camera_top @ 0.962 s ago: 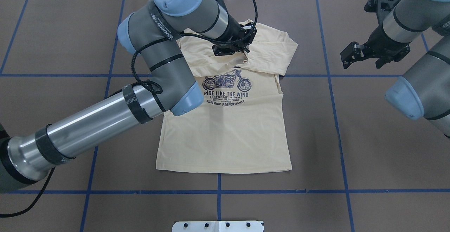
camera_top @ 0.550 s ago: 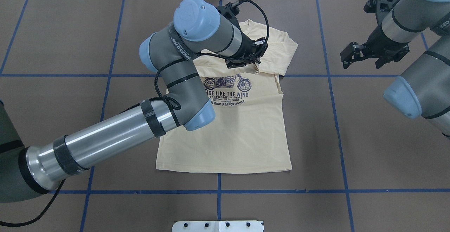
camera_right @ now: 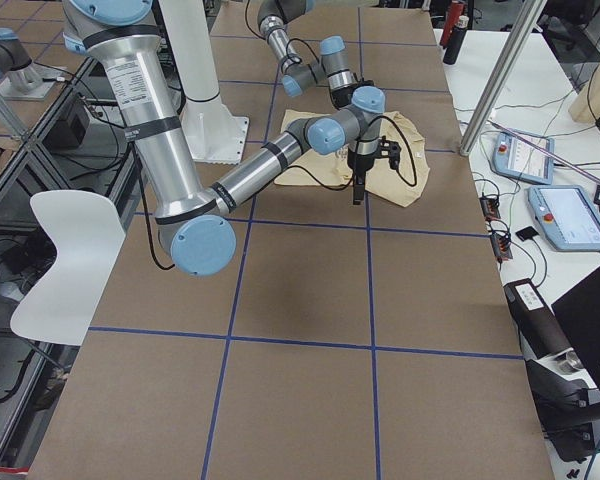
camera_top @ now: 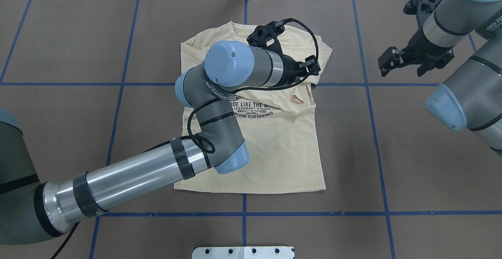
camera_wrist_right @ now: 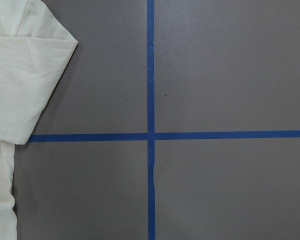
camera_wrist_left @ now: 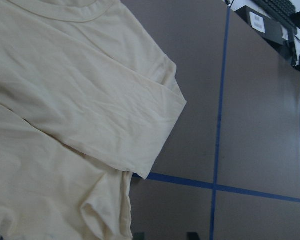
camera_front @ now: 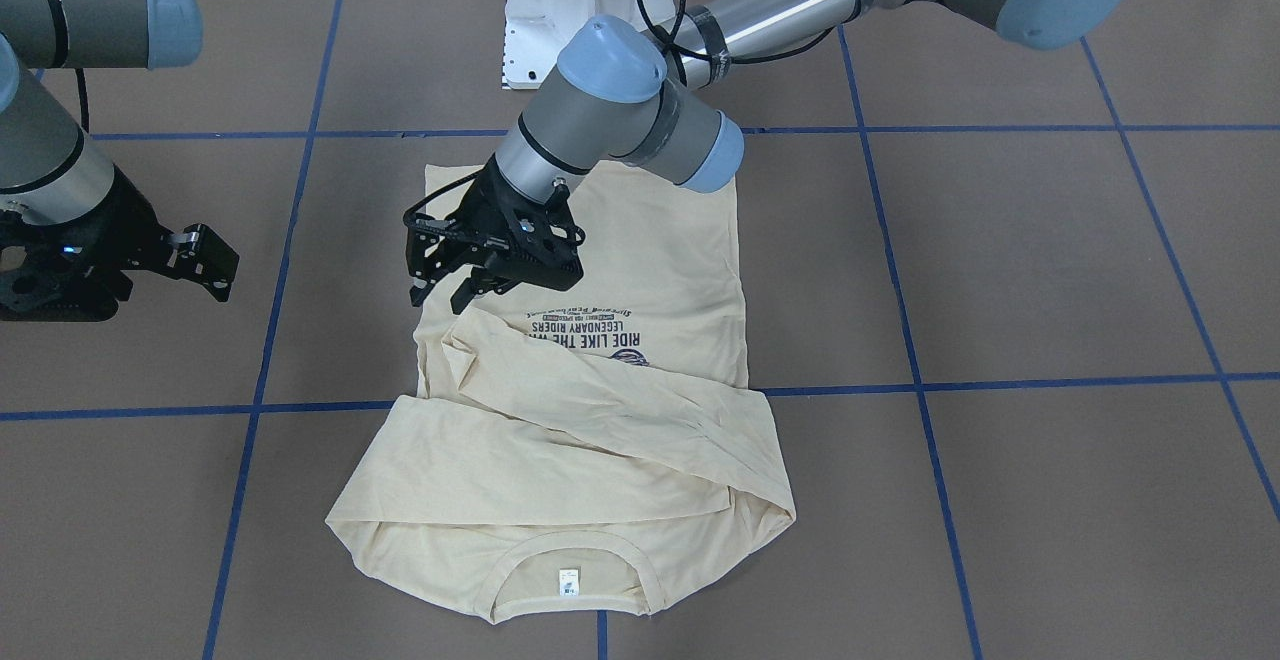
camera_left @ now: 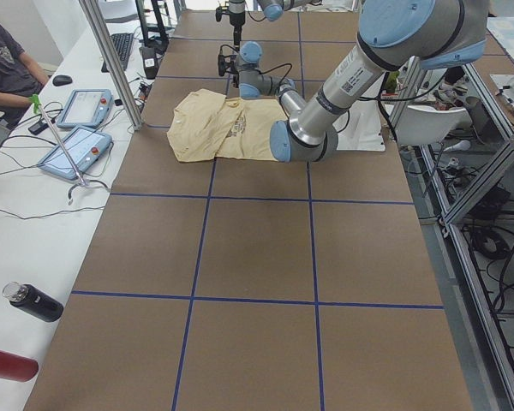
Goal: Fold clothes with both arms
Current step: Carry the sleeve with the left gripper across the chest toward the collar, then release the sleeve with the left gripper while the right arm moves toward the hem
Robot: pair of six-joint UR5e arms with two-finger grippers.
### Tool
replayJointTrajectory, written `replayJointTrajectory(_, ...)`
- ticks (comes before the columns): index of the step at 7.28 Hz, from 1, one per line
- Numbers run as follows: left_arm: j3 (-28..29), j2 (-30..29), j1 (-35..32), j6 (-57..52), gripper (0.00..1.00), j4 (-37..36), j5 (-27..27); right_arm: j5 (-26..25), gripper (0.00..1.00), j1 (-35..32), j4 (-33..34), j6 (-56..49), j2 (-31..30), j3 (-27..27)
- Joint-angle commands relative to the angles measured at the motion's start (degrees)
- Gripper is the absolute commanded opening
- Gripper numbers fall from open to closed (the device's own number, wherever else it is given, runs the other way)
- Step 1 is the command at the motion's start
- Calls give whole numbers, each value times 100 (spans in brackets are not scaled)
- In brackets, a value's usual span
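Swinging right since a second ago, your left arm [camera_top: 133,174] has drawn the left-side sleeve [camera_front: 570,370] across the chest; your right arm [camera_top: 466,90] has barely stirred.
Your cream T-shirt [camera_top: 274,153] lies front-up mid-table, collar far, that sleeve slanting over the navy print [camera_top: 255,110]; your left gripper [camera_front: 438,298] hovers spread and empty above the sleeve's end, so the fold looks laid, your right gripper [camera_top: 402,68] hangs wide well right of the shirt, and the white neck label [camera_front: 568,581] shows.

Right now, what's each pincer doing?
Left pincer: open, empty, over the shirt.
Right pincer: open, empty.
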State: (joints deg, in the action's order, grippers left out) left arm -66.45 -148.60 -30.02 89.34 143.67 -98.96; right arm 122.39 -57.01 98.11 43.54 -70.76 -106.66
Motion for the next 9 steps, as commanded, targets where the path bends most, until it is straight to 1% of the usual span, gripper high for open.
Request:
replayJointTrajectory(1,-44,233,-117,-233,100,311,132,39,100,5,-672,75,-121,22)
replayJointTrajectory(2,-287,713,-223,-207,100,224,97,108,100,-4,-1157,93,-323,-4)
replayJointTrajectory(3,-673,1362,-345,-207,100,223,79,248,100,-47,-1284,85,-272,-30)
replayJointTrajectory(4,-938,1638,-408,-172,100,162,-182,241,100,-39,-1285,85,-246,-13)
replayJointTrajectory(5,-1236,1667,-426,-137,100,-265,-385,250,100,-39,-1242,85,-306,-21)
replayJointTrajectory(6,-1483,1667,-426,-163,100,-774,-404,285,100,-39,-1224,172,-629,-248)
replayJointTrajectory(7,-1720,1667,-417,-163,100,-1109,-657,433,100,-56,-1206,173,-798,-328)
replayJointTrajectory(8,-2393,1807,-408,-241,100,-2261,-964,852,100,-48,-1023,181,-764,-338)
replayJointTrajectory(9,-3139,1869,-408,-773,100,-3421,-1063,926,100,-82,-578,181,-1016,-790)
